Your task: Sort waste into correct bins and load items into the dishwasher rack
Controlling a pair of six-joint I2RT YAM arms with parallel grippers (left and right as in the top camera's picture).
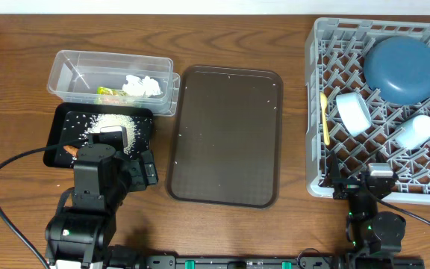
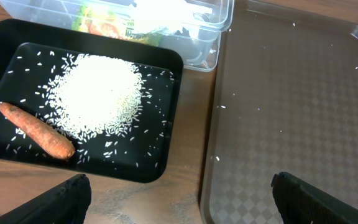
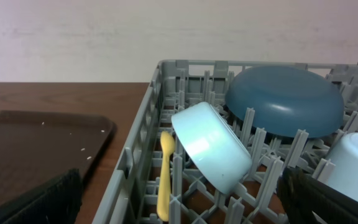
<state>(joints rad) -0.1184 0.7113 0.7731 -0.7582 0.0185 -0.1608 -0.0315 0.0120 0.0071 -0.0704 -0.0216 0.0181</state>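
Overhead: loose white rice grains (image 1: 114,122) lie in the shallow black rectangular tray (image 1: 60,137) as sorted waste, so my left end effector (image 2: 182,202) and right end effector (image 3: 185,202) hang spread, empty.

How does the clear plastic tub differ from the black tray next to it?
The clear plastic tub is see-through with taller walls, while the black tray is opaque and shallow. The tub holds crumpled white tissue and a yellow-green wrapper. The tray holds a heap of white rice and an orange carrot stick. Both are rectangular, similar in footprint, and lie side by side left of the brown tray.
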